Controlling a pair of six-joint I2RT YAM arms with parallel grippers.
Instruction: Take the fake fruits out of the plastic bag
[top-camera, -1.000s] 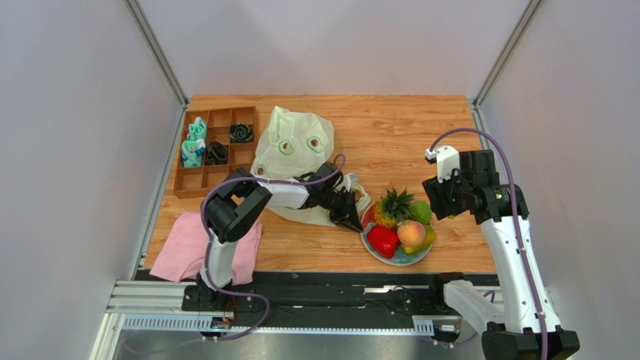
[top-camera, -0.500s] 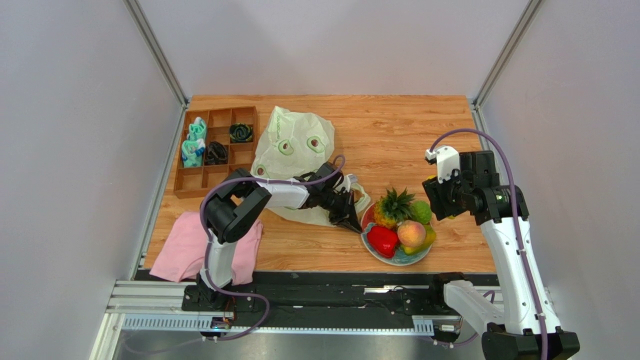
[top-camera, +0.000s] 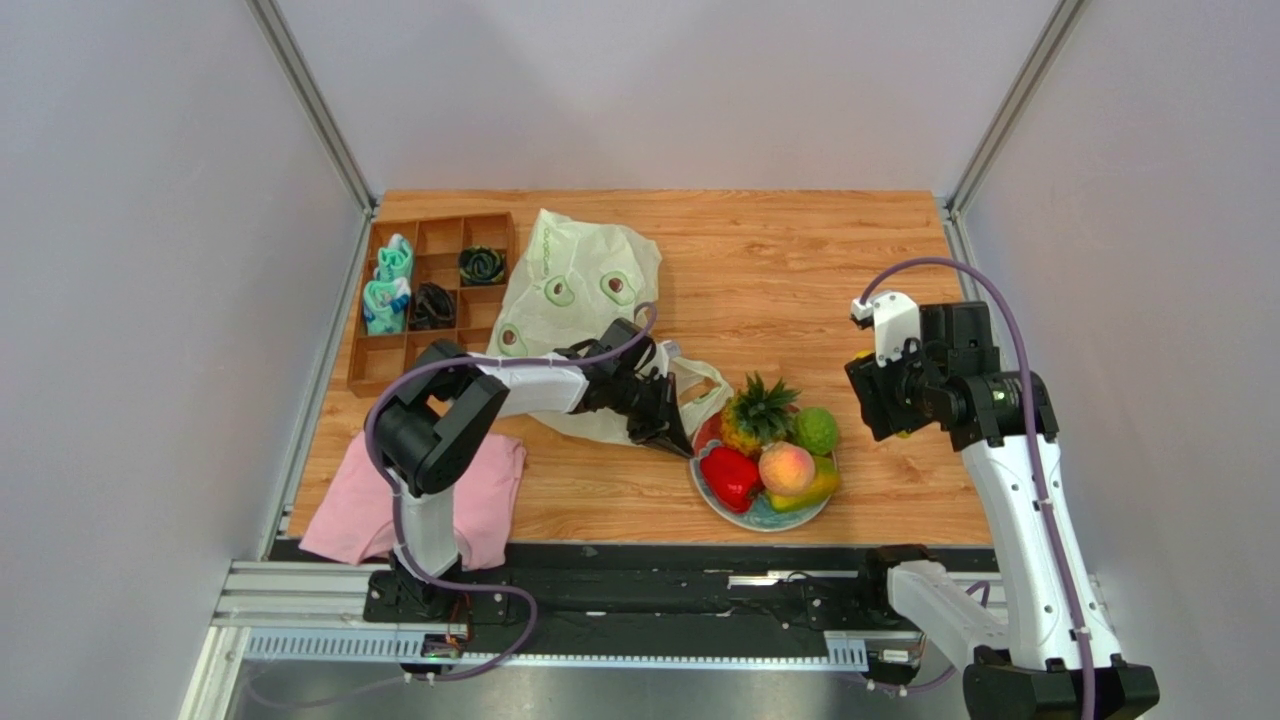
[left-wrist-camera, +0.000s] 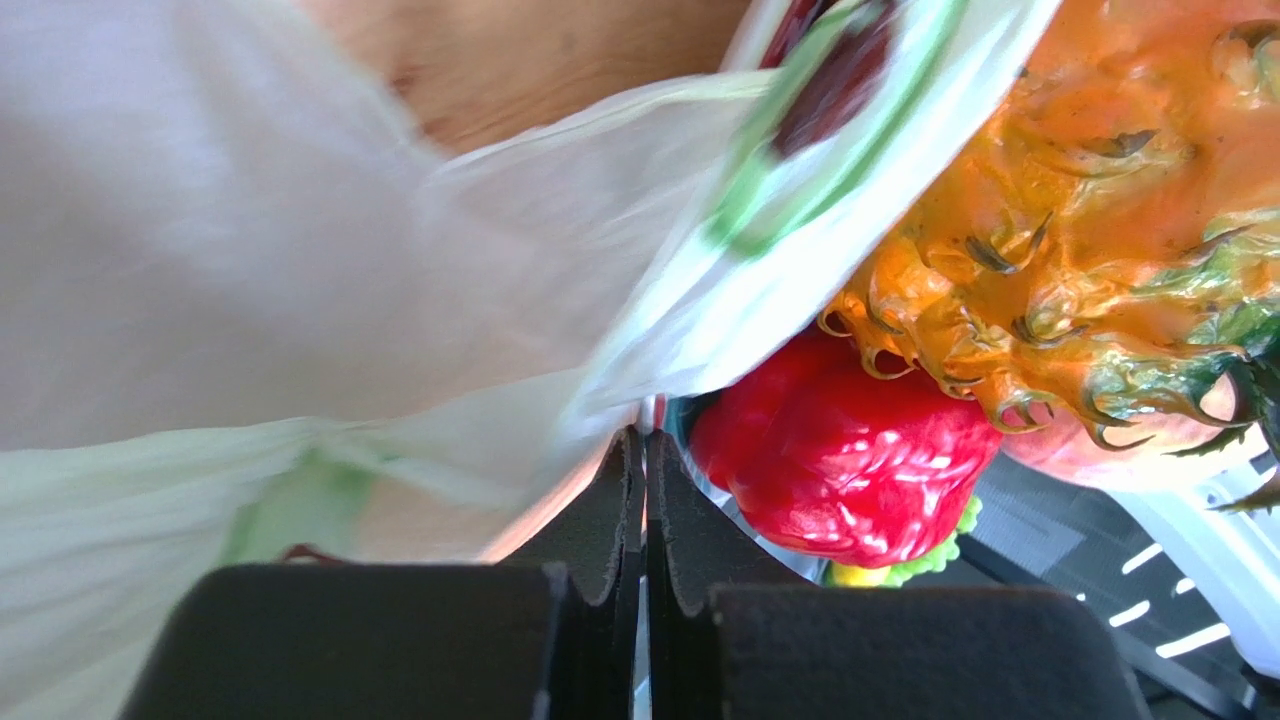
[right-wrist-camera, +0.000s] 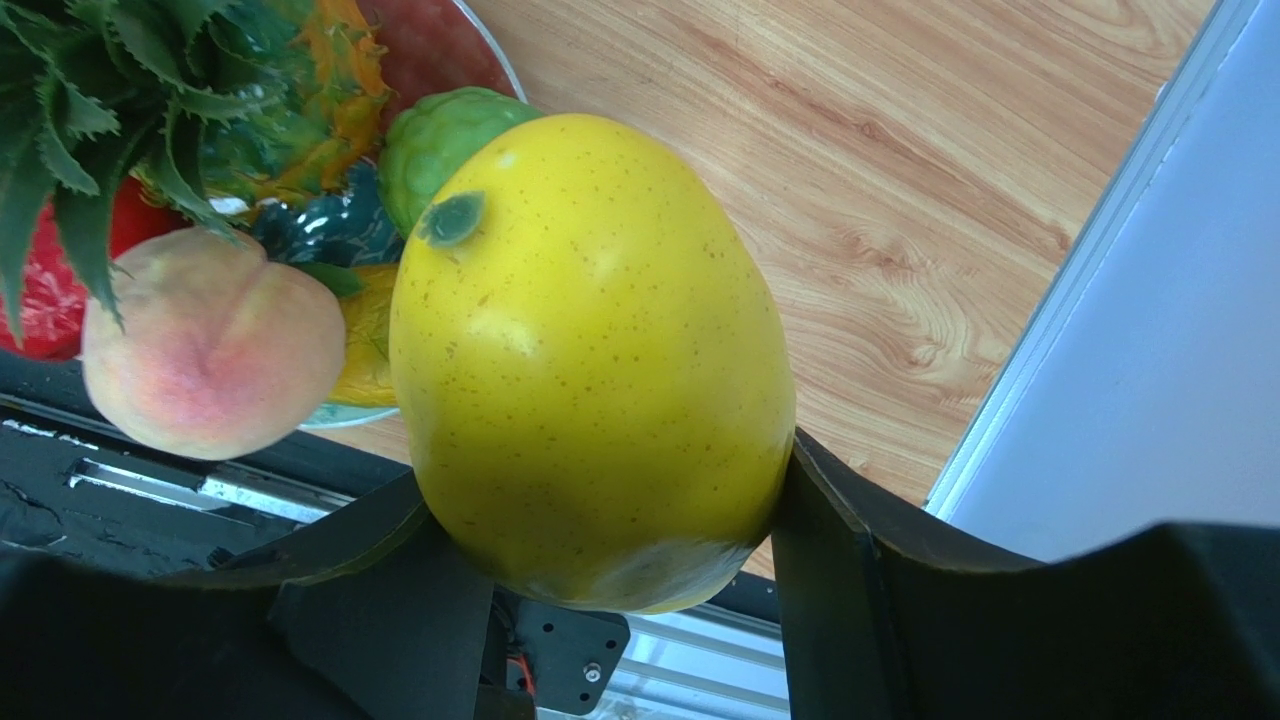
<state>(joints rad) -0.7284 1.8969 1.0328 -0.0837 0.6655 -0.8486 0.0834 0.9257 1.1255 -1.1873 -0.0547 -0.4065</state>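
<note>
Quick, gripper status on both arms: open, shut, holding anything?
Left gripper: shut at the plate rim beside the plastic bag; what it pinches cannot be told.
Right gripper: shut on the yellow mango.

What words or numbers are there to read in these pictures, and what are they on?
None: no view shows a readable word, number or sign.
The plastic bag has halved-avocado pictures and a line of green letters too small to read.
The yellow mango in the right end effector has dark specks, no sticker.
</note>
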